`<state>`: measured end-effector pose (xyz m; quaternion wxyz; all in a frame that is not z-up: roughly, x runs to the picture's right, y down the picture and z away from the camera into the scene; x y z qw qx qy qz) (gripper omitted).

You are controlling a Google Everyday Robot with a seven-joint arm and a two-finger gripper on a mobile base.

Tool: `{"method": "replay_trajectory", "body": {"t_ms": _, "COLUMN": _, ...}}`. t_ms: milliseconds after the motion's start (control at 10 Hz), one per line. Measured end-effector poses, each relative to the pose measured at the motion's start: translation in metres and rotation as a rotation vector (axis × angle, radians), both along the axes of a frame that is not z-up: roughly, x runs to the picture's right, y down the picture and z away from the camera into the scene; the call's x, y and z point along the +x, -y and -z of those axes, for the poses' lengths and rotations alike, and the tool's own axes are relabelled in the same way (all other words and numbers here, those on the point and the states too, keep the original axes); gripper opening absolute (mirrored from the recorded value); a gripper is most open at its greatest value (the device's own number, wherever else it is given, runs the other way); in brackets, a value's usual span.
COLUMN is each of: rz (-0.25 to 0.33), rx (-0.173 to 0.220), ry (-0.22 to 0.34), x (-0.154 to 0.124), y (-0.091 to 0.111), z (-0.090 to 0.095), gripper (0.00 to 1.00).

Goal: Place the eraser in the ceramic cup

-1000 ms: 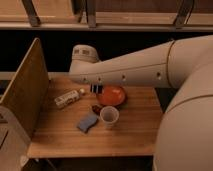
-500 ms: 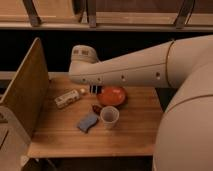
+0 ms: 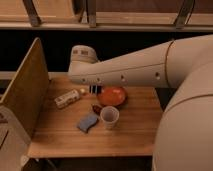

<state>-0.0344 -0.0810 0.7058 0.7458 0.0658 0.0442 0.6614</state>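
Note:
The white ceramic cup (image 3: 109, 117) stands upright near the middle of the wooden table (image 3: 130, 132), in front of the orange bowl (image 3: 113, 96). My gripper's fingers, dark with light stripes, show just under my arm's lower edge, left of the bowl and behind the cup. The rest of the gripper is hidden behind the thick cream arm link (image 3: 125, 70), right above the fingers, and the gripper is shut. Whether it holds the eraser I cannot tell.
A blue wavy-edged pad (image 3: 87, 122) lies left of the cup. A white packet (image 3: 67, 98) lies at the back left. A small dark reddish lump (image 3: 96, 108) sits against the cup's left side. A wooden panel (image 3: 25, 95) walls off the table's left edge.

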Motion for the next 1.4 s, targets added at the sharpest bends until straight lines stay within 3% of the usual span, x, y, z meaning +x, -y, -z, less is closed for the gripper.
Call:
{"method": "replay_trajectory", "body": {"t_ms": 300, "rz": 0.021, "rx": 0.015, "ry": -0.046, "x": 0.014, "y": 0.0, "z": 0.011, "gripper": 0.0}}
{"method": "replay_trajectory", "body": {"t_ms": 1200, "rz": 0.025, "rx": 0.014, "ry": -0.039, "x": 0.01, "y": -0.001, "z": 0.01, "gripper": 0.0}}
{"method": "replay_trajectory", "body": {"t_ms": 1400, "rz": 0.045, "rx": 0.014, "ry": 0.003, "x": -0.002, "y": 0.003, "z": 0.006, "gripper": 0.0}}
